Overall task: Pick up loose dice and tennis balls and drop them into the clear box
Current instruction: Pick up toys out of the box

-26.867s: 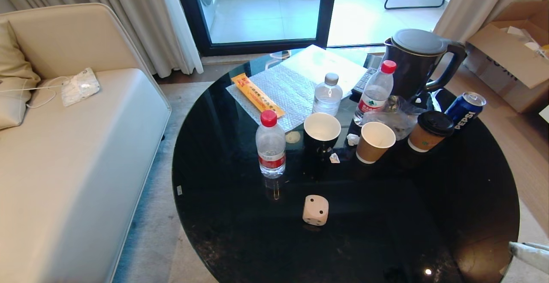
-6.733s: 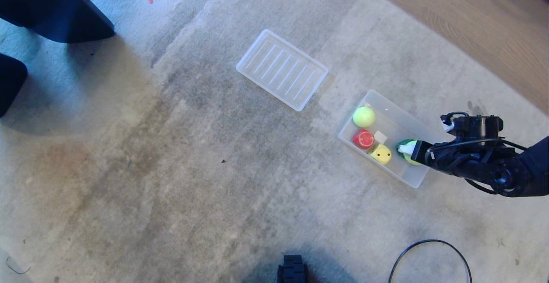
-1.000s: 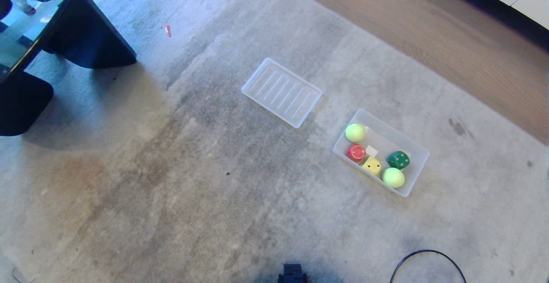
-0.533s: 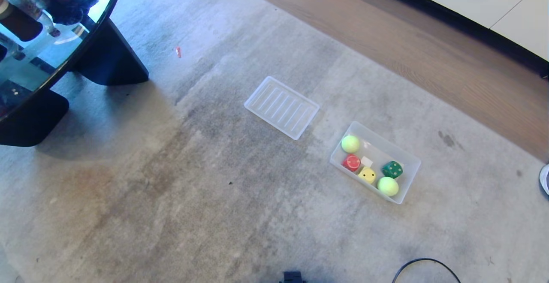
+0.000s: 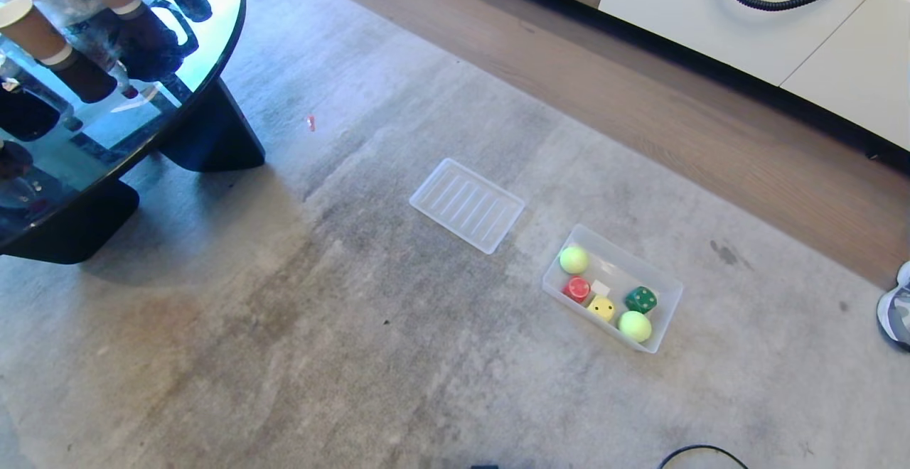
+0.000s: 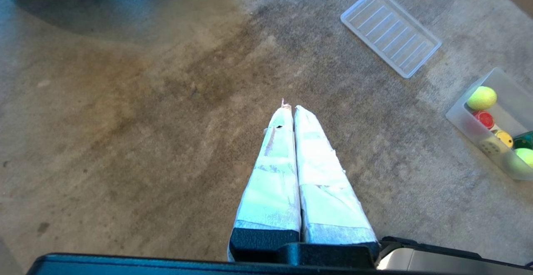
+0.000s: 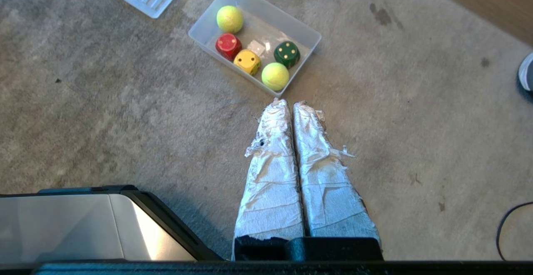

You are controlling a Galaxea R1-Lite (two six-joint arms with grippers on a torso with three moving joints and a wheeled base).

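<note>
Since the earlier frame the view has lifted; clear box (image 5: 665,291) on carpet holds dice (image 7: 247,61) and tennis balls (image 7: 275,76), light, best pinched across middles; right gripper (image 7: 291,105) and left gripper (image 6: 290,108) pressed together, empty.

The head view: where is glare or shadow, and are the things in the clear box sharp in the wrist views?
Head view: bright glare on the glass table, dark shadow under it. Right wrist view: clear box contents sharp. Left wrist view: seen hazily through the box wall.
</note>
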